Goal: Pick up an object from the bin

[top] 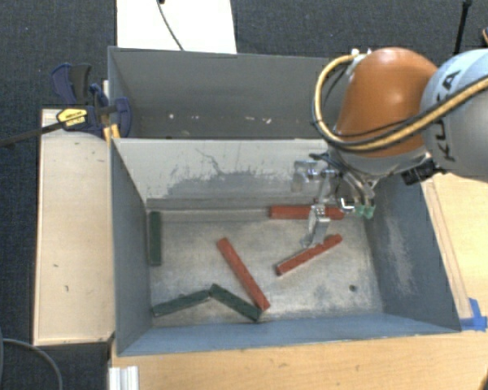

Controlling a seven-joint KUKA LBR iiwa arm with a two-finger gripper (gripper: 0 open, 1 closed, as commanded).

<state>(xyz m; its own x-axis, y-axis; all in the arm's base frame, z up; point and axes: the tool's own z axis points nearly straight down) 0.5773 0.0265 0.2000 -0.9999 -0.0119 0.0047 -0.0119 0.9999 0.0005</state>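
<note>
The gripper (315, 234) hangs low in the bin (403, 254), at about two o'clock on its floor, beneath the arm's orange cover (382, 96) and looped cables (329, 128). Whether it is spread or pinched cannot be told from this angle, and nothing is seen held in it.

Its tip stands just over the slanted red bar (297, 260), possibly touching it. That bar lies flat and runs from eight o'clock up to two o'clock, and the tip sits towards its upper half. At twelve o'clock from the gripper, just beyond it, a second red bar (289, 212) lies along the foot of the back wall, partly hidden by the gripper.

Further off at eight o'clock, a third red bar (242, 273) lies diagonally in mid floor. Its lower end reaches a pair of dark green bars (183, 301) that form a shallow V by the front wall. One more green bar (154, 238) lies at nine o'clock, against the left wall.

The slanted bar looks thin and lies flush on the metal, so there is little to get under, and a closing move could scrape the floor or skid over the bar. A hold taken off its middle would likely let it swing or slip out on lifting. The back-wall bar is near enough to be nudged or caught along with it.
</note>
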